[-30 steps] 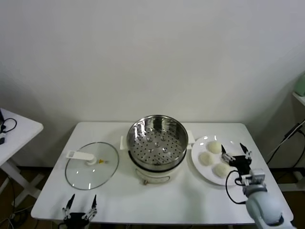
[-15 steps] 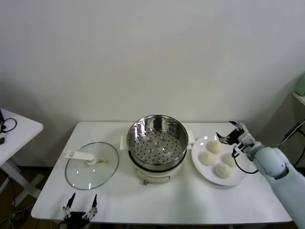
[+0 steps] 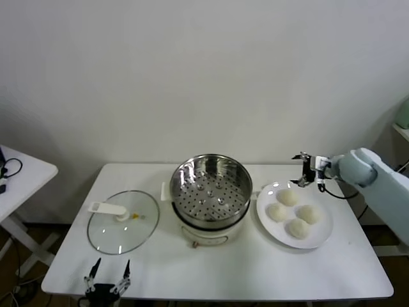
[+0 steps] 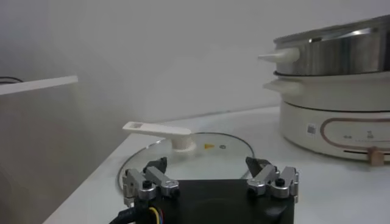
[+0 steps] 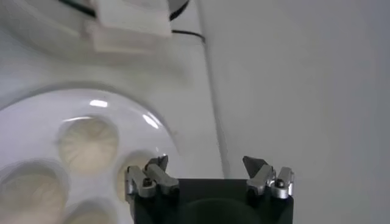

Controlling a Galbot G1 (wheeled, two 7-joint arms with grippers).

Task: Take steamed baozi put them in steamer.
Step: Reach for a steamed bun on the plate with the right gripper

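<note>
Above the plate (image 3: 323, 235), the right gripper (image 3: 310, 170) hovers, jaws spread.

No legible text; small label on steamer (image 4: 332, 91) base unreadable, tiny yellow mark on glass lid (image 4: 201, 152)

We see a white table (image 3: 211, 272) carrying three things in a row. On our left lies the glass lid (image 3: 123, 222) with its white handle, in the middle stands the steamer (image 3: 209, 198) on its cream base, and on our right sits the white plate (image 3: 319, 236) bearing four steamed baozi (image 3: 298, 228).
</note>
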